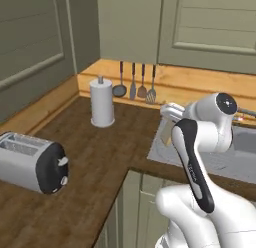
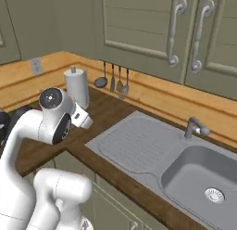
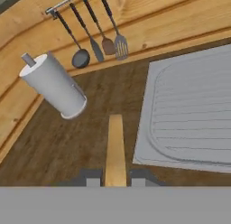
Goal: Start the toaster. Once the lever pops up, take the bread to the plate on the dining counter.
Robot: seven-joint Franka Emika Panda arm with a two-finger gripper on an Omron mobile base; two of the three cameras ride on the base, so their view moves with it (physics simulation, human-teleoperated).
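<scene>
My gripper (image 3: 115,181) is clamped on the tan-brown slice of toast (image 3: 115,151), seen edge-on above the dark wood counter (image 3: 58,146) beside the grey sink drainboard (image 3: 194,114). The shiny silver toaster (image 1: 31,162) sits near the counter's left edge. No legible writing.

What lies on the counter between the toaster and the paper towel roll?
Nothing: in the left base view, only bare dark wood counter lies between the toaster and the paper towel roll.
</scene>
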